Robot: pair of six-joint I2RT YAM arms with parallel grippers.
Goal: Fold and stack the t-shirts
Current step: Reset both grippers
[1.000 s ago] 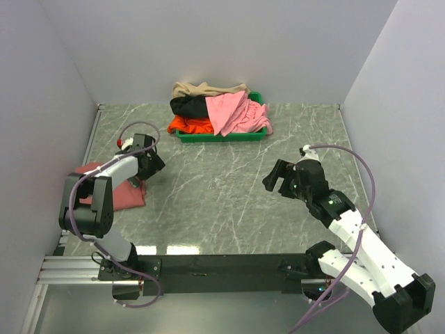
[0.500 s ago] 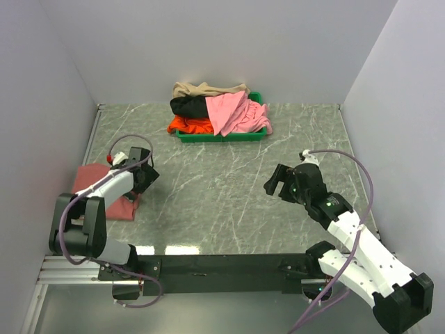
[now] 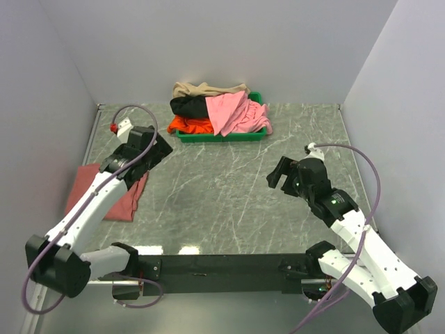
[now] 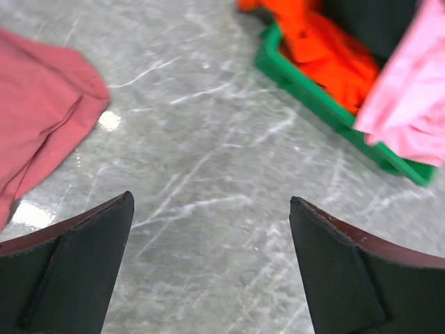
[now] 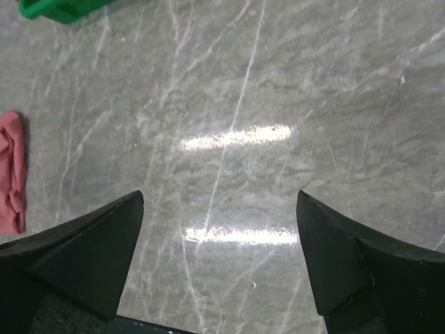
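A folded brick-red t-shirt (image 3: 104, 191) lies on the table at the left; it also shows in the left wrist view (image 4: 38, 115) and the right wrist view (image 5: 12, 170). A heap of shirts fills the green tray (image 3: 221, 136) at the back: tan (image 3: 201, 89), black (image 3: 189, 105), light pink (image 3: 233, 113) and orange-red (image 3: 189, 125). My left gripper (image 3: 158, 148) is open and empty, above bare table between the red shirt and the tray. My right gripper (image 3: 278, 175) is open and empty over bare table at the right.
White walls close in the table on the left, back and right. The tray's near rim (image 4: 327, 104) shows in the left wrist view, with orange-red cloth (image 4: 327, 52) and pink cloth (image 4: 410, 104) hanging over it. The arm bases and a black rail (image 3: 222, 264) run along the near edge.
My left arm has lifted off the brick-red shirt and swung up and right towards the tray, its gripper empty. The shirt stays on the table. The right arm has barely moved.
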